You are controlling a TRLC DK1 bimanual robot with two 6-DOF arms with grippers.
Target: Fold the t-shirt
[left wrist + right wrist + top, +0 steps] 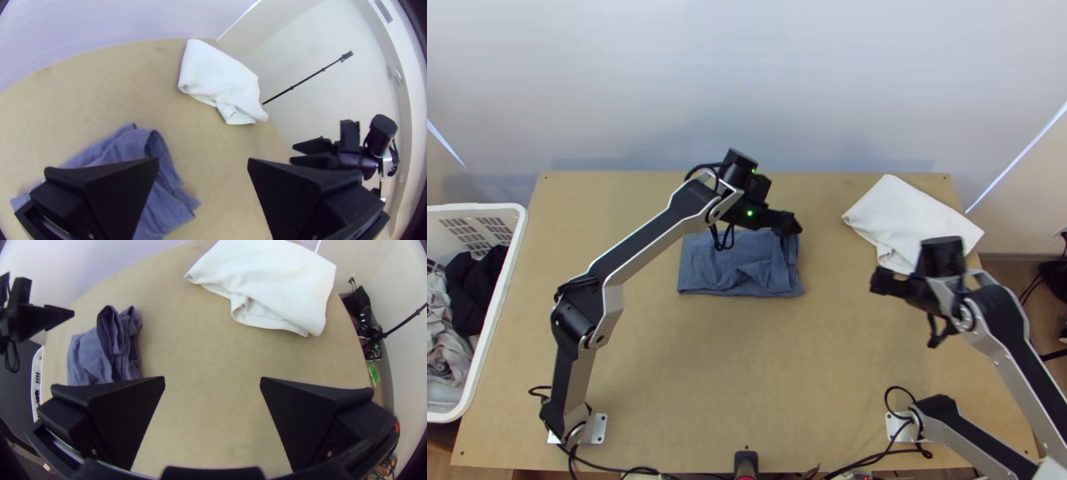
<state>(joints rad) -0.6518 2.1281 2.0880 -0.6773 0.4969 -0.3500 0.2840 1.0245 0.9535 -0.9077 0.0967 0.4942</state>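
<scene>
I find the blue t-shirt (735, 268) lying in a folded, rumpled bundle near the middle of the table (747, 368), my left gripper (793, 223) above its far edge, spread wide and grasping nothing. My right gripper (883, 282), likewise wide apart and unloaded, is over the table's right side, near the white cloth (907, 220).

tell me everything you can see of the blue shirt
The shirt is dull blue, of soft-looking cloth, folded into a rough rectangle on the table. One end lies fairly flat; the end nearer the white cloth is rumpled, with raised folds. The left gripper hangs near its far edge, fingers open, holding none of it.
</scene>
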